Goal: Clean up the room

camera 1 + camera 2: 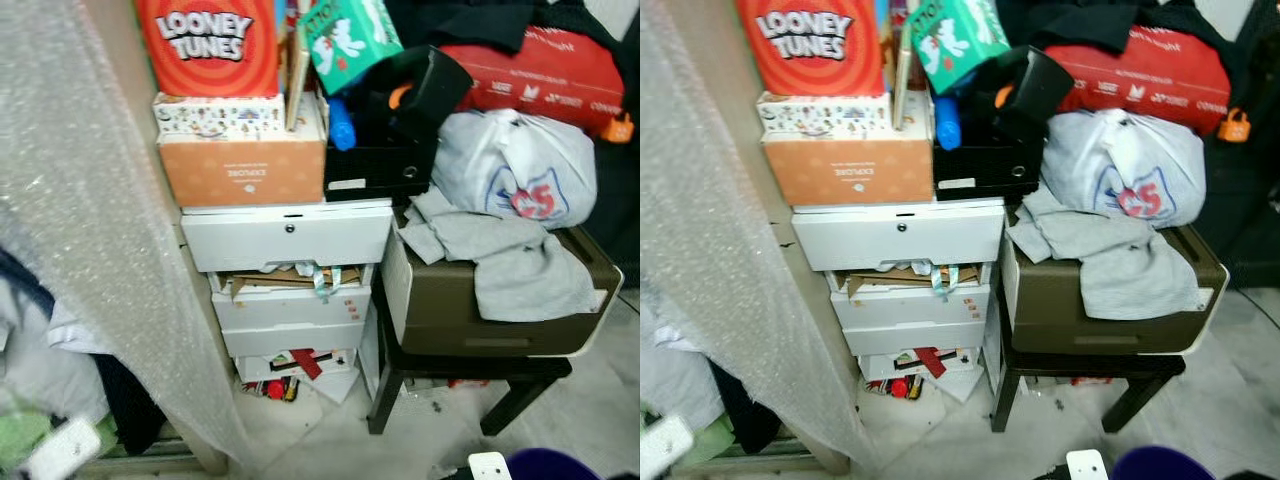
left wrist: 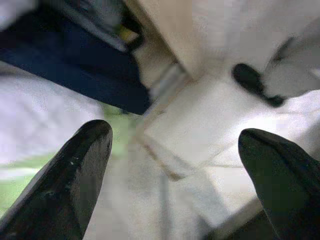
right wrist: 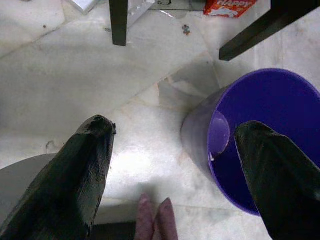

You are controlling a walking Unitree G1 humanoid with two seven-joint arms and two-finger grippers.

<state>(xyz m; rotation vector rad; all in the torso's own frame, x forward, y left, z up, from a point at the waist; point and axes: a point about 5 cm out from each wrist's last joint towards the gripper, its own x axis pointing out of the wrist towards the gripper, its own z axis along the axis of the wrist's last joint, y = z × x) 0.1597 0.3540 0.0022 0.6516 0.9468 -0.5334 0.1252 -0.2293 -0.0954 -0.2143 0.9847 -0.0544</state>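
The robot faces a cluttered corner and nothing is in hand, so this reads as the survey step before a first pick. The left gripper [image 2: 170, 175] hangs with its 2 fingers spread wide and empty over pale floor and a dark blue cloth [image 2: 60, 55]. The right gripper [image 3: 175, 175] is likewise parted and empty, hovering above the marble floor [image 3: 75, 75] just beside a purple bucket [image 3: 265, 130], which looks like the place for rubbish.

Ahead, a white drawer unit [image 1: 290, 238] stands with its lower drawers spilling cardboard and paper; red scraps [image 1: 275, 388] lie on the floor at its foot. Beside it, a grey garment [image 1: 510, 255] is draped over a dark storage box [image 1: 440, 310] on a black stool [image 1: 395, 385], with a white plastic bag [image 1: 515, 165] behind.

The next move probably calls for bending low and reaching forward to the floor scraps, then carrying them to the bucket.
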